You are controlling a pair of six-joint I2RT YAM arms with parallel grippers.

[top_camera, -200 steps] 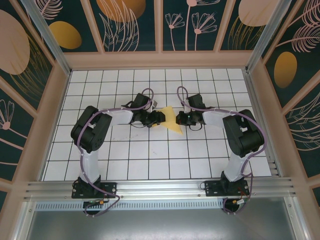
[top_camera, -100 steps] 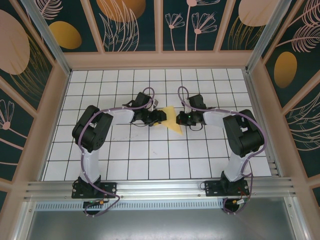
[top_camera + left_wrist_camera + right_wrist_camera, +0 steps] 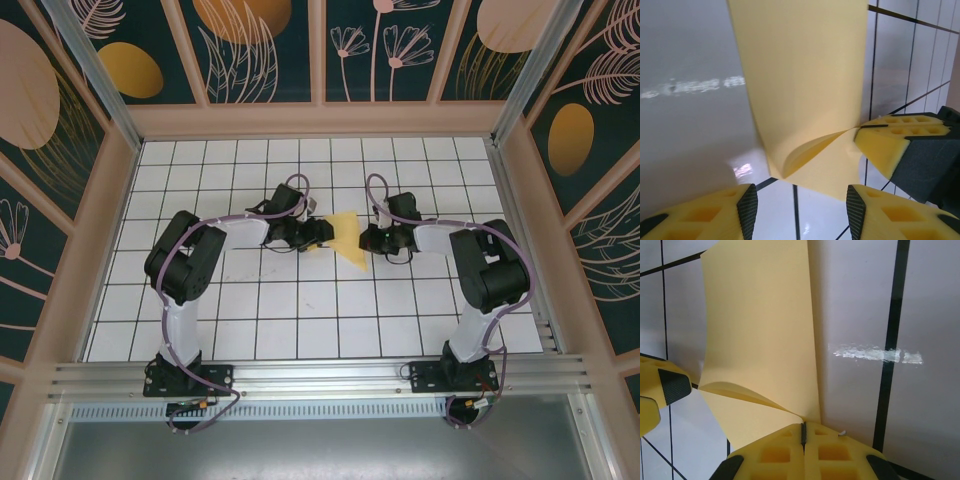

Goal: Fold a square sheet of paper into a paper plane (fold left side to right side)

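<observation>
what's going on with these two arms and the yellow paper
Two arms are folding a paper in the middle of the table. The right end effector is shut on a corner of it, and a flap curls up off the rest of the sheet. The left end effector sits open at the opposite edge, not gripping. The paper is partly folded and not yet a plane.

A yellow-orange sheet of thin paper [image 3: 346, 240] lies on the white gridded counter [image 3: 300, 320], near its middle and between the two grippers. The left gripper [image 3: 320, 234] sits just left of it, jaws apart with the sheet just ahead of them. The right gripper [image 3: 366, 240] sits at its right edge, jaws pinching a raised corner above the lower layer.
</observation>
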